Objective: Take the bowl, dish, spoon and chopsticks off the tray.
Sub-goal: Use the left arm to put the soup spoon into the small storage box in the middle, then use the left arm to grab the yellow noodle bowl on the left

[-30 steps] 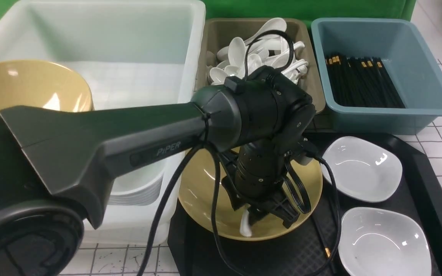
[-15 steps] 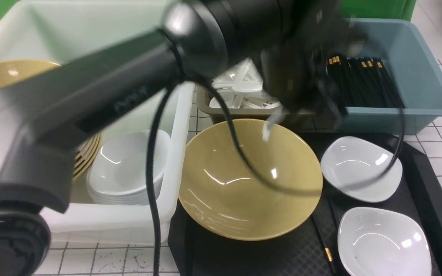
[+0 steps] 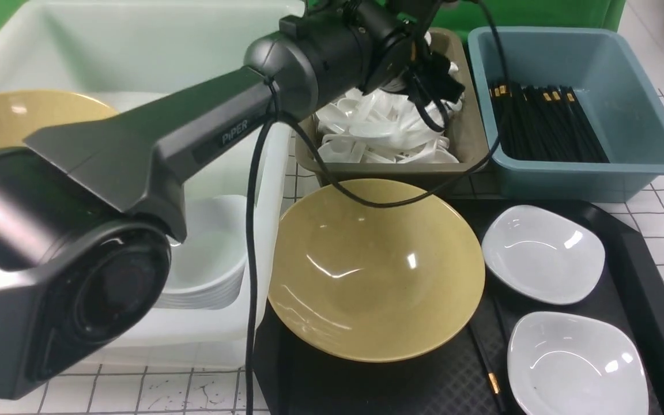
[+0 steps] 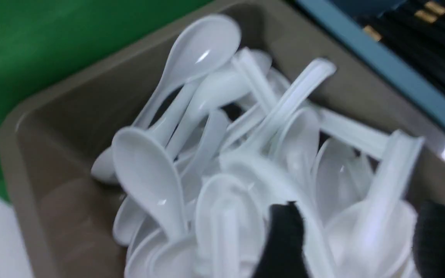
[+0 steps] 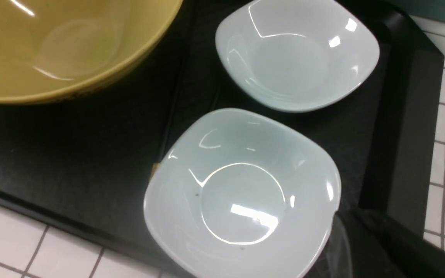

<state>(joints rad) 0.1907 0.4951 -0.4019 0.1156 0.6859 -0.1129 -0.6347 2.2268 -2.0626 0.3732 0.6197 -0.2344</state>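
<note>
The yellow bowl sits on the left part of the black tray. Two white dishes lie on its right part. The black chopsticks run between bowl and dishes, partly hidden under them. My left gripper hangs open over the grey-brown tub, a blurred white spoon lying between its fingers on the heap. My right gripper is shut, by the near dish's rim.
The grey-brown tub holds several white spoons. The blue tub beside it holds several black chopsticks. A big white bin on the left holds stacked yellow bowls and white dishes. The tabletop is white tile.
My left arm rose out of the bowl with the white spoon, swung back over the grey-brown tub, and its jaws opened there. The bowl now lies empty.
</note>
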